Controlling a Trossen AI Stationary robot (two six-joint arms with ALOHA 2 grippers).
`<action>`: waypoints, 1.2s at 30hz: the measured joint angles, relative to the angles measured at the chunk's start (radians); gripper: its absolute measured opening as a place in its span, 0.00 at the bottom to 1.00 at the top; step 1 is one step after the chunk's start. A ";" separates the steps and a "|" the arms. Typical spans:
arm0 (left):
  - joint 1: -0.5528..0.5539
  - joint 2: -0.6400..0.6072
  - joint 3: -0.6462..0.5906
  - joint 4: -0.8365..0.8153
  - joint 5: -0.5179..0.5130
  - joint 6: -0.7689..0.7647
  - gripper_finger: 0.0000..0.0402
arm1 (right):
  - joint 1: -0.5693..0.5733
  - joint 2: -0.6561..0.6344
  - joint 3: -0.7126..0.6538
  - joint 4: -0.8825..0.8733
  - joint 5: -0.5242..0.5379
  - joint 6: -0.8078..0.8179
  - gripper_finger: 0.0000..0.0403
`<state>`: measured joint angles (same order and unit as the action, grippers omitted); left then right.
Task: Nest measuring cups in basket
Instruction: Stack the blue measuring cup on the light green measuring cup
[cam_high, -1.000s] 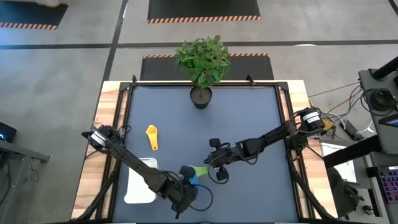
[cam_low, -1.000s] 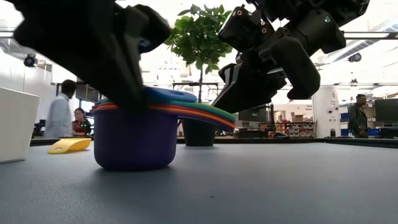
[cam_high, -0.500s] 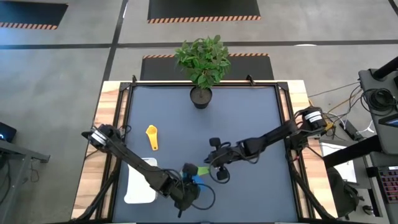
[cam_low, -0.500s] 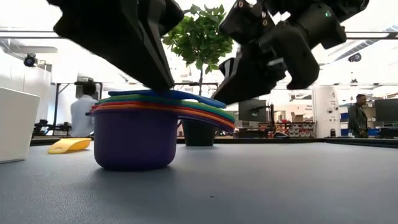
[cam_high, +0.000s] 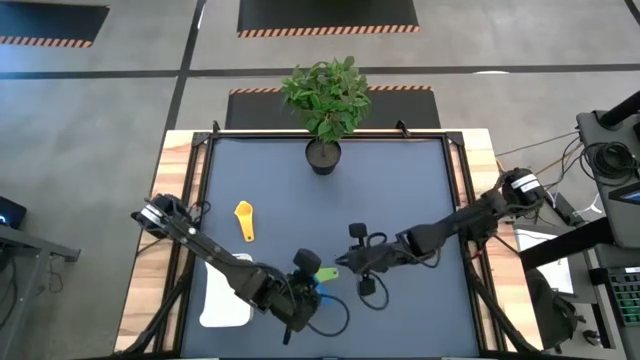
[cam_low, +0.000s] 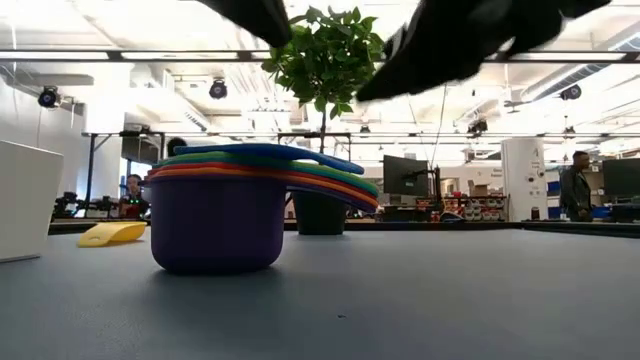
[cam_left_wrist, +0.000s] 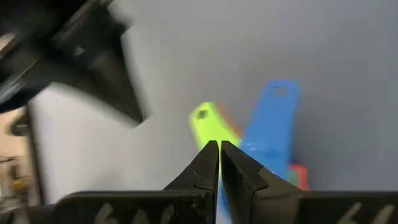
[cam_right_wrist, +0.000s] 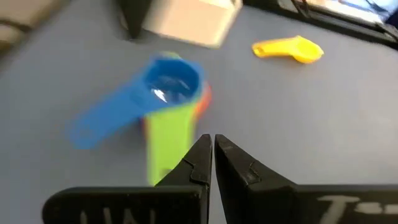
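Note:
A nested stack of measuring cups (cam_low: 215, 215) stands on the table on its purple bottom cup, with the blue cup (cam_right_wrist: 171, 81) on top. Its green handle (cam_high: 328, 272) and blue handle (cam_left_wrist: 268, 124) stick out sideways. The yellow cup (cam_high: 244, 220) lies alone farther back. The white basket (cam_high: 225, 300) sits at the table's near left. My left gripper (cam_left_wrist: 219, 149) hovers shut just above the stack. My right gripper (cam_right_wrist: 212, 146) hovers shut over the green handle's end, right of the stack. In the low view both grippers are clear above the cups.
The black plant pot (cam_high: 323, 155) stands at the far edge's middle. Bare dark table lies right of and beyond the stack (cam_high: 420, 190). People stand in the room behind the table (cam_low: 575, 190).
Both grippers have risen off the stack and now hang clear above it. The right gripper has also drawn back a little toward the table's right and near edge. The blue top cup still sits on the stack.

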<state>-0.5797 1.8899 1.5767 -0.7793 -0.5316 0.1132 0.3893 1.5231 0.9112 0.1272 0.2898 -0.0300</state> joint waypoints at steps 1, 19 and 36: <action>0.005 -0.013 -0.004 -0.003 -0.011 0.012 0.00 | 0.018 -0.008 0.000 0.007 0.000 0.012 0.02; 0.129 -0.175 -0.306 0.297 -0.019 0.158 0.00 | 0.191 0.140 0.085 0.225 -0.001 0.257 0.02; 0.025 -0.355 -0.360 0.310 -0.013 0.046 0.00 | 0.193 0.429 0.523 -0.287 0.104 0.284 0.02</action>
<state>-0.5546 1.5346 1.2167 -0.4690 -0.5446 0.1594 0.5823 1.9525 1.4342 -0.1601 0.3939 0.2541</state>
